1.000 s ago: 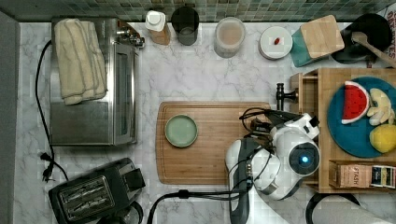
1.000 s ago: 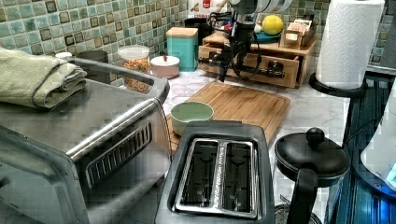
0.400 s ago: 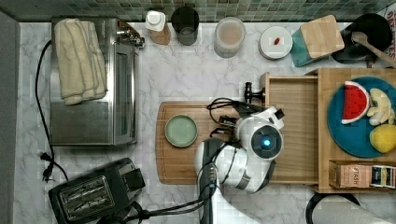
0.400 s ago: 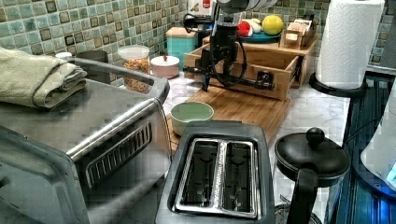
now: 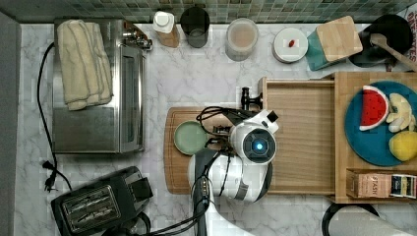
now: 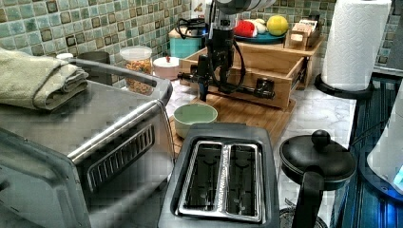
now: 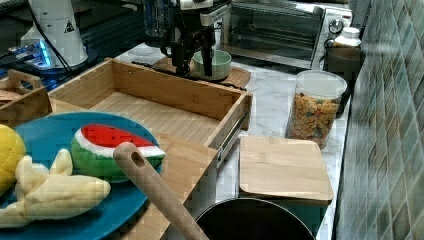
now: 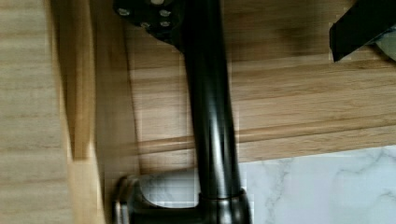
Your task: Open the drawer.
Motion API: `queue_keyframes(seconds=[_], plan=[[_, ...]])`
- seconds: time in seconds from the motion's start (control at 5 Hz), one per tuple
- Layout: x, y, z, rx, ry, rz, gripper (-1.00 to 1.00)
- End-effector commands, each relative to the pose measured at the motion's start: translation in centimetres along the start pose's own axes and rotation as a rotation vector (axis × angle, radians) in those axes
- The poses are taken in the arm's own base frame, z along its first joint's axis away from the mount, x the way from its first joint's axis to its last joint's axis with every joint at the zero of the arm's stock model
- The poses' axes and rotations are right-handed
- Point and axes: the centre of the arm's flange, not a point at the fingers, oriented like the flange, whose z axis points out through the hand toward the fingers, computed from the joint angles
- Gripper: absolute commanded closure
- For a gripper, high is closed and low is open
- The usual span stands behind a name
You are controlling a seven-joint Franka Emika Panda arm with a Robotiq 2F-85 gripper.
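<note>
The light-wood drawer (image 5: 300,132) stands pulled out over the cutting board, its plain wood inside showing (image 7: 150,110). Its black bar handle (image 8: 210,116) runs along the front, toward the top view's left (image 5: 244,98). My gripper (image 6: 205,71) hangs straight down at the handle (image 6: 223,84), with the bar between its fingers. One finger (image 8: 149,14) sits against the bar on the drawer-front side. The other finger (image 8: 362,25) stands well off the bar, so the gripper is open. In the top view the arm's wrist (image 5: 256,145) hides the gripper.
A bamboo cutting board (image 5: 172,167) with a green bowl (image 5: 191,137) lies under the drawer front. A blue plate of toy fruit (image 5: 378,142) sits on the cabinet top. Toaster oven (image 5: 98,83), toaster (image 5: 93,206), jars (image 5: 242,37) and a paper towel roll (image 6: 361,42) surround the area.
The drawer has slid out toward the top view's left, from nearly closed to wide open, and the gripper moved the same way with its handle.
</note>
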Motion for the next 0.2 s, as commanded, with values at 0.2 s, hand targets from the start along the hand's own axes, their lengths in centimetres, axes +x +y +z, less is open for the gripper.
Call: queue_keyframes(seconds=[0.2], plan=[[-0.25, -13.41, -7.14, 0.034, -0.022, -0.16, -1.0]])
